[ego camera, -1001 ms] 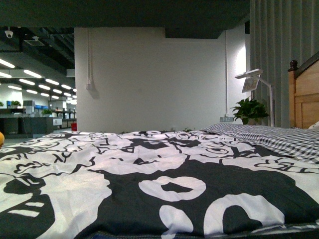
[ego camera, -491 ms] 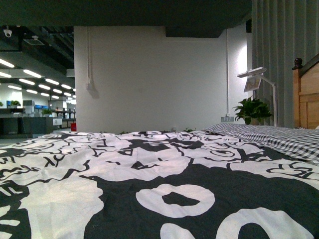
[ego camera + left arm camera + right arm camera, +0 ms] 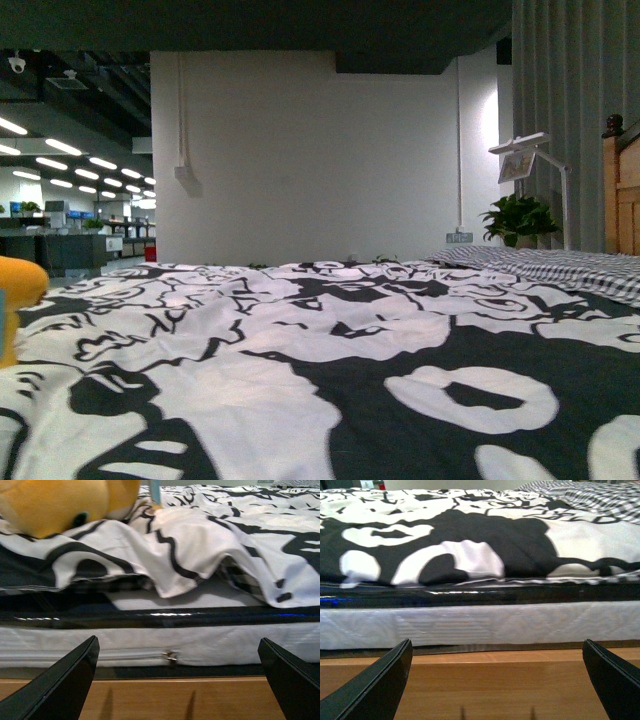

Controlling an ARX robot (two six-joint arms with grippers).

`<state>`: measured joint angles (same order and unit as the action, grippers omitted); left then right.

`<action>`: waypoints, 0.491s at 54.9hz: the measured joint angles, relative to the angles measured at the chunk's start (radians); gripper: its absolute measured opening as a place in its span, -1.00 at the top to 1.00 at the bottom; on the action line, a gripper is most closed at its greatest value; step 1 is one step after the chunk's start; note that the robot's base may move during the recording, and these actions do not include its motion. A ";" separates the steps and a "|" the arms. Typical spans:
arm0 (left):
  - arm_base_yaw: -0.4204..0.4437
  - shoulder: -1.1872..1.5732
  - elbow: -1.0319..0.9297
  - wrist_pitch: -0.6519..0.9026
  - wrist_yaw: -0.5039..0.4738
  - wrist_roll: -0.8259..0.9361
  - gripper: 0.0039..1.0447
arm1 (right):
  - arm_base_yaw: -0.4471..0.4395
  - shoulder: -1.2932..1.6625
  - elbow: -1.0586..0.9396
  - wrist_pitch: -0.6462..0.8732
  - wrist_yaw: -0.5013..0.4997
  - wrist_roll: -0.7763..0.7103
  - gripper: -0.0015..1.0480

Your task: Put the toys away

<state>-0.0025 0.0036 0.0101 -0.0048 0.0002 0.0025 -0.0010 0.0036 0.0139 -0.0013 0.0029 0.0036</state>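
The toy (image 3: 15,300) lies at the far left edge of the worktop (image 3: 330,330) (a bed, really). The left gripper (image 3: 177,640) gapes wide, facing the mattress (image 3: 225,645) side near it. The right gripper (image 3: 497,641) gapes wide too, holding nothing. A plant (image 3: 520,218) stands far right.

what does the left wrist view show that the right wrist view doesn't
Only the left wrist view: the orange-yellow plush toy on the quilt near the bed's edge, plus a zip pull on the mattress. Only the right: a broad stretch of checked bedding beyond the quilt. Both: black-and-white quilt, white mattress side, wooden frame; left tool and right tool each open, empty.
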 joint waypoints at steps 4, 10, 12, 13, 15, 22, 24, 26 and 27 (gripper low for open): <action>0.000 0.000 0.000 0.000 0.000 0.000 -0.89 | 0.000 0.000 0.000 0.000 -0.003 0.000 -0.96; 0.000 -0.001 0.000 0.000 0.000 0.000 -0.89 | 0.000 -0.001 0.000 -0.001 -0.003 0.000 -0.96; 0.000 -0.001 0.000 0.000 0.000 0.000 -0.89 | 0.000 0.002 0.000 0.000 -0.003 0.000 -0.96; 0.000 -0.002 0.000 0.000 0.000 0.000 -0.89 | 0.000 0.001 0.000 0.000 -0.005 0.000 -0.96; 0.000 -0.003 0.000 0.000 0.000 0.000 -0.89 | 0.000 -0.002 0.000 0.000 -0.003 0.000 -0.96; 0.000 -0.003 0.000 0.000 0.000 0.000 -0.89 | 0.000 0.000 0.000 0.000 -0.003 0.000 -0.96; 0.000 -0.003 0.000 0.000 0.000 0.000 -0.89 | 0.000 0.000 0.000 0.000 -0.007 0.000 -0.96; 0.000 -0.003 0.000 0.001 -0.001 0.000 -0.89 | 0.000 0.000 0.000 0.000 -0.004 -0.001 -0.96; 0.000 -0.003 0.000 0.001 0.000 0.000 -0.89 | 0.000 0.000 0.000 0.000 -0.004 0.000 -0.96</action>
<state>-0.0025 0.0006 0.0101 -0.0040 -0.0002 0.0025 -0.0010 0.0036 0.0139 -0.0013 -0.0013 0.0032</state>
